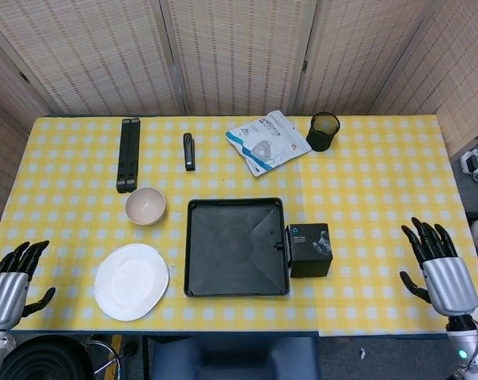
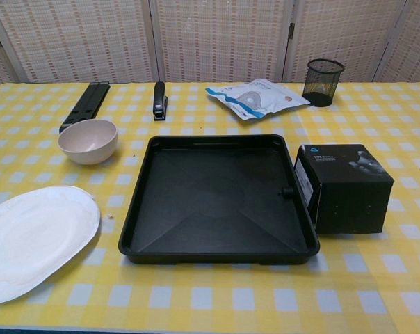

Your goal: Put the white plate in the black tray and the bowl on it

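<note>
- The white plate [image 1: 131, 281] is lying flat on the counter [image 1: 366, 174] near the front edge, just left of the black tray [image 1: 236, 247] and apart from it, so it is sitting within easy reach of the left hand [image 1: 9, 286].
- The bowl [image 1: 146, 206] is standing upright behind the plate, also left of the tray, touching neither.
- The tray is sitting bare in the middle, ready to take the plate first and the bowl on top.
- The left hand is hovering at the counter's front left corner, fingers spread and holding nothing; it looks best placed to go for the plate.
- The right hand [image 1: 437, 265] is waiting at the front right, fingers likewise apart and holding nothing, well away from both dishes.
- A black box [image 1: 309, 249] is resting against the tray's right side, crowding any approach from there.
- Nothing of the task is done yet, I would judge.
</note>
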